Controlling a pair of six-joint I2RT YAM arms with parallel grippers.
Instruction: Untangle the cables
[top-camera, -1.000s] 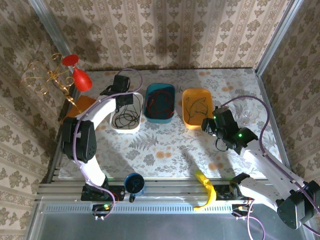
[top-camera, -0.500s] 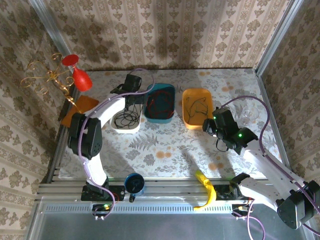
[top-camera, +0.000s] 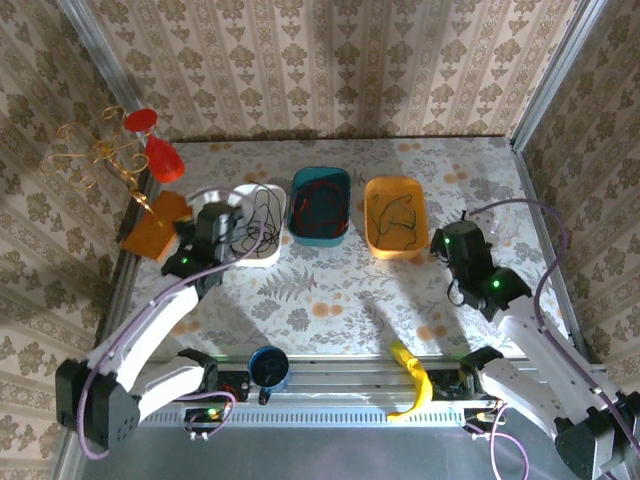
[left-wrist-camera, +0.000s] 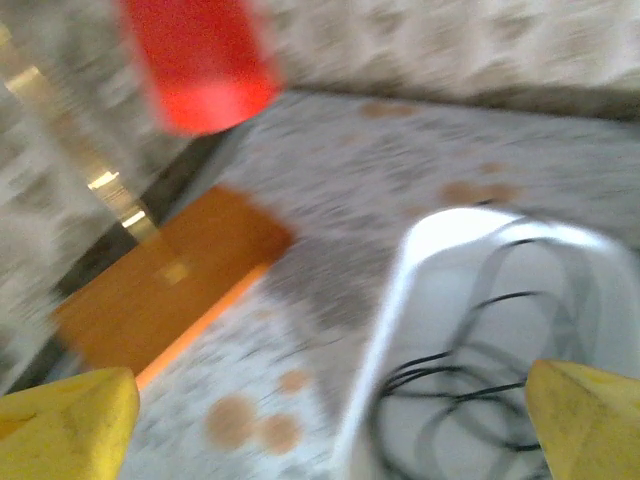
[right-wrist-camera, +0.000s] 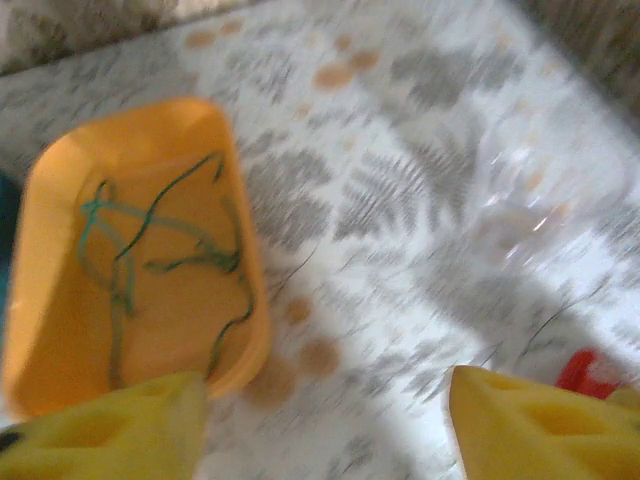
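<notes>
Each cable lies in its own tub. The black cable (top-camera: 255, 228) (left-wrist-camera: 470, 375) coils in the white tub (top-camera: 272, 195) (left-wrist-camera: 400, 290), and the red cable (top-camera: 318, 205) lies in the teal tub (top-camera: 320, 178). In the orange tub (top-camera: 395, 185) (right-wrist-camera: 60, 330) is the green cable (top-camera: 393, 215) (right-wrist-camera: 150, 250). My left gripper (top-camera: 215, 215) (left-wrist-camera: 325, 430) hangs open just left of the white tub's rim, holding nothing. My right gripper (top-camera: 447, 240) (right-wrist-camera: 325, 425) is open over bare table, right of the orange tub.
A red goblet (top-camera: 165, 158) (left-wrist-camera: 200, 60) on a gold wire stand and an orange board (top-camera: 155, 225) (left-wrist-camera: 165, 290) stand at the far left. A clear glass (top-camera: 500, 228) (right-wrist-camera: 540, 190) sits at the right. A blue cup (top-camera: 268, 368) and a yellow piece (top-camera: 412, 380) sit by the front rail.
My left gripper opened, let go of the black cable in the white tub and pulled back to the left and nearer. My right gripper opened wider and drew slightly right.
</notes>
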